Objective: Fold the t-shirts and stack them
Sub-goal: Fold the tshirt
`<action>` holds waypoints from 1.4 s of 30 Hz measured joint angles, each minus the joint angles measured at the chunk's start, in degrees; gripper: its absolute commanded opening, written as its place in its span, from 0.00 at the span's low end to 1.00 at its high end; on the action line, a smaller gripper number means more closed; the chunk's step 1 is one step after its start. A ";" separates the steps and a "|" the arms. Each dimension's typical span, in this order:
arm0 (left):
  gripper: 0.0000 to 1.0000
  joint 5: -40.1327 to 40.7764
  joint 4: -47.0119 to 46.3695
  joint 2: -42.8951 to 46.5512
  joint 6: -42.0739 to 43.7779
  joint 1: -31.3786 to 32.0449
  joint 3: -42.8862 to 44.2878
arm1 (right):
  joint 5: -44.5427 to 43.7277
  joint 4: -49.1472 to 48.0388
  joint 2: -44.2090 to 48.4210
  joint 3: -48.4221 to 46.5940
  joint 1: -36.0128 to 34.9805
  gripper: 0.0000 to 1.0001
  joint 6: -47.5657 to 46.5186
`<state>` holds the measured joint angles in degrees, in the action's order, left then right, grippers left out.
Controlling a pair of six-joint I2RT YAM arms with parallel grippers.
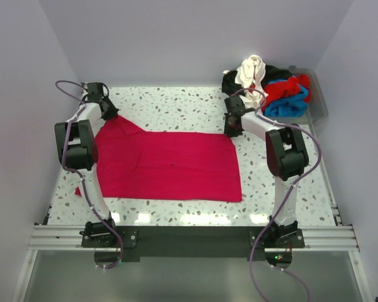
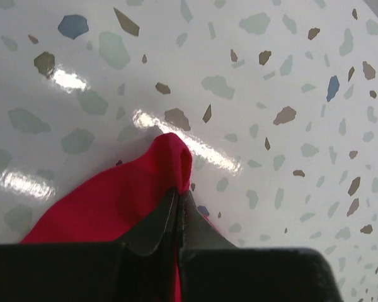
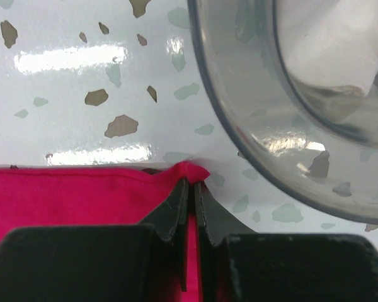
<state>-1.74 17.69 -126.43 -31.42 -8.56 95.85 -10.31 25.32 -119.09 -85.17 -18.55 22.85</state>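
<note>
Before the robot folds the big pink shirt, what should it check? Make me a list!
1. Left gripper shut on a far corner of the pink shirt: ok.
2. Right gripper shut on the other far corner: ok.
3. Shirt spread flat on the table: ok.
4. Right gripper apart from the clear bin: ok, though close.
5. Shirt's near left corner free: cannot tell, the left arm hides it.

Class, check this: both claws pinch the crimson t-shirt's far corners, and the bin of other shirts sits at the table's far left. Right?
No: the top view shows the bin at the far right. The left claw and right claw do pinch corners of the crimson t-shirt.
</note>
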 measured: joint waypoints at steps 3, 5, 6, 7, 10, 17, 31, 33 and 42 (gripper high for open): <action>0.00 -0.13 -0.09 3.39 -0.79 -0.04 -3.30 | 0.74 1.01 0.33 0.11 -0.07 0.00 -0.37; 0.00 -0.17 -0.22 5.73 -1.09 -0.07 -5.49 | 0.85 1.36 0.81 0.61 -0.17 0.00 -0.70; 0.00 -0.17 -0.26 6.95 -1.20 -0.09 -6.58 | 0.85 1.44 1.27 1.09 -0.22 0.00 -0.90; 0.00 -0.17 -0.22 8.24 -1.36 -0.09 -7.56 | 0.85 1.60 1.88 1.70 -0.22 0.00 -1.09; 0.00 -0.04 -0.26 11.37 -2.05 -0.17 -9.60 | 0.83 2.21 3.80 3.19 -0.26 0.00 -1.55; 0.00 0.31 0.02 19.54 -2.29 -0.90 -15.17 | 0.83 2.51 10.03 6.82 -0.33 0.00 -3.02; 0.00 -1.57 5.07 35.95 -2.19 -6.23 -25.09 | 1.25 4.52 16.94 10.86 -0.70 0.00 -6.95; 0.00 -2.45 5.97 38.05 -2.05 -7.17 -26.16 | 1.22 5.33 17.92 11.54 -0.98 0.00 -7.65; 0.00 -6.36 10.91 43.10 -1.92 -8.20 -30.84 | 0.72 9.77 22.75 13.49 -2.23 0.00 -10.10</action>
<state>-8.10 28.60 -83.33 -33.34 -16.75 65.01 -9.58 35.09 -96.33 -71.68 -20.78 12.75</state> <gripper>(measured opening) 0.020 0.057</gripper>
